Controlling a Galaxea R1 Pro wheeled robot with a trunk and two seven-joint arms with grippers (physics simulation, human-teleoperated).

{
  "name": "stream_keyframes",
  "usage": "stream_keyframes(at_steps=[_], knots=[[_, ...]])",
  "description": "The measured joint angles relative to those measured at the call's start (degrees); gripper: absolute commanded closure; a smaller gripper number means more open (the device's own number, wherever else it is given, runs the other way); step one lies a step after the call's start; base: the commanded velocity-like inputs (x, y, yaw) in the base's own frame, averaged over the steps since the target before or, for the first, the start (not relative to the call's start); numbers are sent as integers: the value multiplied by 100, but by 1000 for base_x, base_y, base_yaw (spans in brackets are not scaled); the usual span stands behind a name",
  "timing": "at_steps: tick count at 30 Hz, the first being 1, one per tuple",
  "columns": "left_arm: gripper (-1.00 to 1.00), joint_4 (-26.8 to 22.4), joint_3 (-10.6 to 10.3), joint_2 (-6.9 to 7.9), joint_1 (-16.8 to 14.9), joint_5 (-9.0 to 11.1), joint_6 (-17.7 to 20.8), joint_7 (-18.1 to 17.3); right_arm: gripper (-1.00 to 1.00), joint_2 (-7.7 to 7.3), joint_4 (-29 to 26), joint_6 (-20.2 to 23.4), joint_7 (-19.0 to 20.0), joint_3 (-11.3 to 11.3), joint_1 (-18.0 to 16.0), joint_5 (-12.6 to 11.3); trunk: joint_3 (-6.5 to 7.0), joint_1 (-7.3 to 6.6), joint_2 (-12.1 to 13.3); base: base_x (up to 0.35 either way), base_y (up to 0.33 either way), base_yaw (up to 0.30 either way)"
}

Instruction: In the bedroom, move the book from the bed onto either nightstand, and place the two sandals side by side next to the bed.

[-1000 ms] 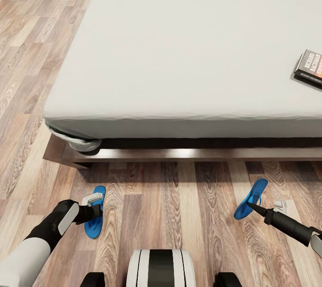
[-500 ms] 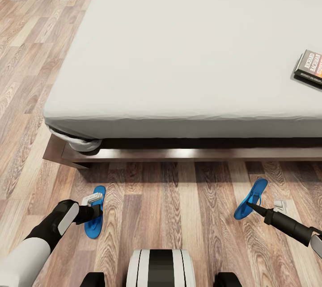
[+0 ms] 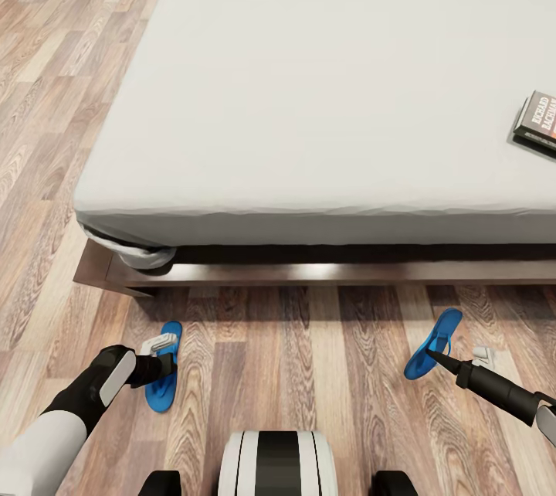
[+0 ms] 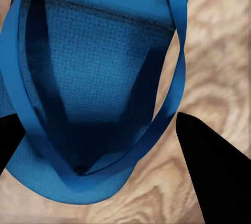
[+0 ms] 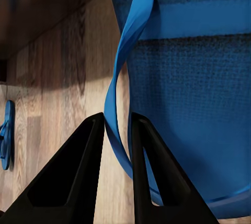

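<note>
Two blue sandals | right end effector [image 5: 116, 130] pinches right sandal [image 3: 432, 333] strap | left end effector [image 4: 99, 145] spread over left sandal [image 3: 163, 376]

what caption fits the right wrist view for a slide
Right hand pinching the strap of a blue sandal above the wood floor, the other sandal lying farther off.

Bright, even, softly blurred renders
</note>
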Motion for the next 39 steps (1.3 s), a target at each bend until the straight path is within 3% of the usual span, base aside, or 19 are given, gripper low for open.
stream_keyframes(at_steps=[7,8,27,39], knots=[[100,0,-5,0,0,0,0,0,100,0,0,0,0,1,0,0,0,0,0,3,1,0],[-100,0,-6,0,0,0,0,0,100,0,0,0,0,-2,0,0,0,0,0,0,0,0],[-100,0,0,-5,0,-6,10,1,100,0,0,0,0,1,0,0,0,0,0,0,0,0],[-100,0,-6,-2,0,-5,17,4,100,0,-1,0,0,-2,-1,-3,265,-31,16,0,0,0]])
